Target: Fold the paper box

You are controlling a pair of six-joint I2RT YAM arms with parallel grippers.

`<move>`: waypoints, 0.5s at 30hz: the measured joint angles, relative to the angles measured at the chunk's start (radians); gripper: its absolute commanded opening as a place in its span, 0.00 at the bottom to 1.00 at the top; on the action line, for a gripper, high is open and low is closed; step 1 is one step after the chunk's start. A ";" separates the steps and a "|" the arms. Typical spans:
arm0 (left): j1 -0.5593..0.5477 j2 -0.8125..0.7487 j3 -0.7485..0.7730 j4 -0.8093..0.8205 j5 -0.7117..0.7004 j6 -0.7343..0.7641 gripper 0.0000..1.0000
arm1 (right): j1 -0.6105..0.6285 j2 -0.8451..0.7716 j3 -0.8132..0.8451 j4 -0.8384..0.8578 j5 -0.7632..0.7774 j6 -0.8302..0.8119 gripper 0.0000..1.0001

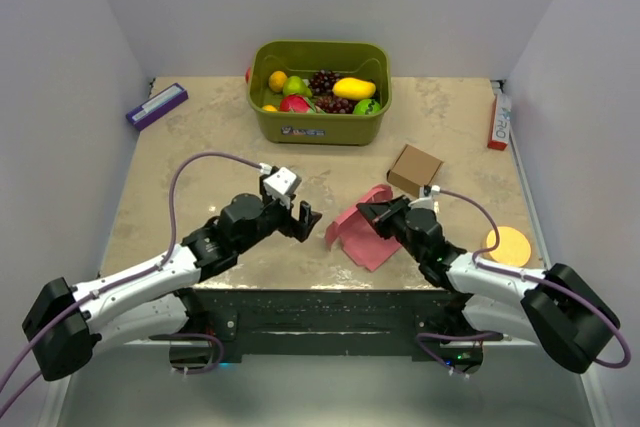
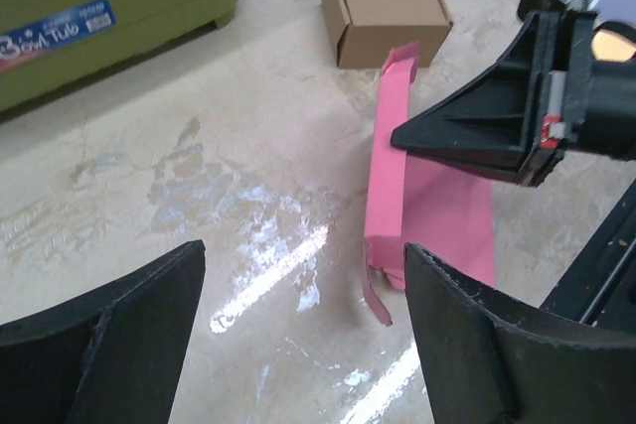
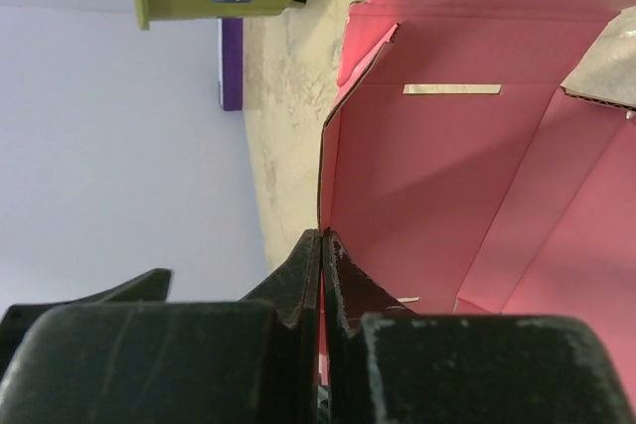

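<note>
The paper box (image 1: 362, 231) is a pink card cutout, partly folded, lying on the table near the front centre-right. My right gripper (image 1: 368, 211) is shut on its raised side wall; in the right wrist view the fingertips (image 3: 320, 245) pinch the wall's edge, with the pink inside (image 3: 467, 176) spread beyond. In the left wrist view the box (image 2: 397, 196) stands on edge with the right gripper's fingers (image 2: 477, 131) on it. My left gripper (image 1: 310, 225) is open and empty, just left of the box, its jaws wide apart over bare table (image 2: 303, 345).
A small brown cardboard box (image 1: 414, 170) sits just behind the paper box. A green bin (image 1: 318, 125) of toy fruit stands at the back centre. A purple item (image 1: 156, 105) lies back left, a red-white pack (image 1: 499, 117) back right, a yellow disc (image 1: 509, 245) front right.
</note>
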 measured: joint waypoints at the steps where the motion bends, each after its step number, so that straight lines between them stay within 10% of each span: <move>1: 0.000 0.000 -0.018 0.004 -0.006 -0.015 0.85 | 0.000 0.000 -0.008 0.018 -0.002 -0.014 0.00; 15: 0.000 0.043 -0.115 0.058 -0.030 -0.100 0.83 | 0.000 -0.151 -0.158 0.058 0.018 -0.092 0.00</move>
